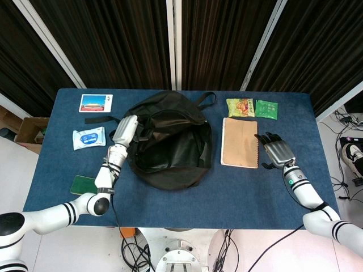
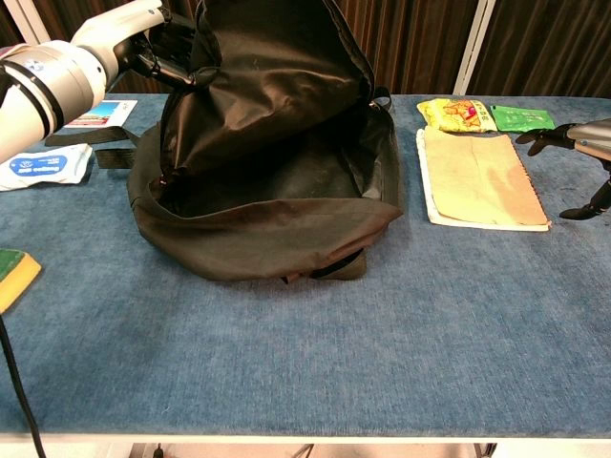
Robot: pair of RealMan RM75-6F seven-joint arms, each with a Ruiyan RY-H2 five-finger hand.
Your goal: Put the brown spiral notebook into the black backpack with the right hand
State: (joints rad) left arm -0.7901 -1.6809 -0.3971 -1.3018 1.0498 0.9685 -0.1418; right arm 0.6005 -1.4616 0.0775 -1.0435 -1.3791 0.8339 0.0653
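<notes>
No text, brand or number can be read in either view. Print is present but too small or blurred to make out on: the blue-and-white wipes pack (image 1: pixel 89 137); the yellow snack packet (image 1: pixel 240 107); the green sachet (image 1: pixel 266 108); the picture card (image 1: pixel 96 103), which shows an image only.

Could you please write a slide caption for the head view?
Left hand holds the black backpack open; right hand hovers beside the brown spiral notebook.

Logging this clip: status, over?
Left robot hand holds black fabric backpack open. Right robot hand open beside brown spiral notebook, untouched. Path clear.
</notes>
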